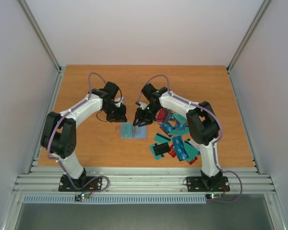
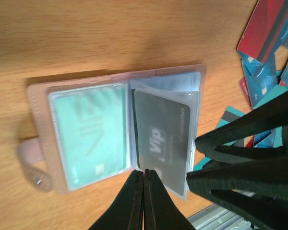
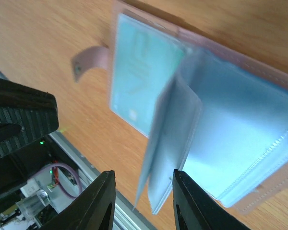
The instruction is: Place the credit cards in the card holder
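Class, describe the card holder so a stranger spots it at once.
On the wooden table, look left of the heap of credit cards. The card holder lies open like a booklet, with clear pockets, unlike the loose cards.

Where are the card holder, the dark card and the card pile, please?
card holder (image 2: 38, 115), left wrist view, cover edge
dark card (image 2: 163, 139), left wrist view, printed face
card pile (image 1: 176, 143), top view, middle card

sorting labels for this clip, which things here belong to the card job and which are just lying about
Job: card holder, loose credit cards, teal card and dark vip card already sleeved, left claw, right claw.
Just there: wooden table, metal rail.
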`<state>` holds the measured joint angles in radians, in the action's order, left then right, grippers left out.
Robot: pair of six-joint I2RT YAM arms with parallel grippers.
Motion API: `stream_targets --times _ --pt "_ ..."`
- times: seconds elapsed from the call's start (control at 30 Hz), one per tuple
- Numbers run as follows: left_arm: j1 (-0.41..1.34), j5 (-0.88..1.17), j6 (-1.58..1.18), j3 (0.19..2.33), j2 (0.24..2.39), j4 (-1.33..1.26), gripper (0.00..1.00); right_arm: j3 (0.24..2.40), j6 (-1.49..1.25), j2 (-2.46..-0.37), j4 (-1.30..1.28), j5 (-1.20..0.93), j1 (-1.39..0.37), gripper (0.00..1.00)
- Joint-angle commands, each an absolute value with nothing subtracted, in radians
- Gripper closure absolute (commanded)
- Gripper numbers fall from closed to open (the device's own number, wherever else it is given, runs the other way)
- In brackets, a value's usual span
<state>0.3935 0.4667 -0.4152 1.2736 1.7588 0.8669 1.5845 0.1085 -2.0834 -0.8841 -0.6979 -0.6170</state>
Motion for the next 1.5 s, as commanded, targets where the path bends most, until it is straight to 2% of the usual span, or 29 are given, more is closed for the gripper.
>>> stream_targets --times 0.0,0.4,0.63,1.07,1.47 --pt "0.356 0.466 -0.427 1.241 1.681 0.913 0.95 1.651 0.097 -2.117 -0.899 -0.735 -0.631 0.65" --pt "0.279 0.477 -0.381 1.189 1.605 0.93 0.95 1.793 0.092 -2.22 -0.957 -0.743 -0.673 0.65" --pt "0.276 0.509 -0.363 1.165 1.574 0.909 0.95 1.794 0.102 -2.198 -0.982 -0.711 -0.673 0.66" --pt "0.276 0.539 -0.368 1.156 1.575 0.888 0.95 1.613 0.154 -2.02 -1.011 -0.536 -0.631 0.65" --pt "0.352 0.56 -0.372 1.159 1.571 0.828 0.86 1.272 0.099 -1.712 -0.95 -0.516 -0.45 0.65"
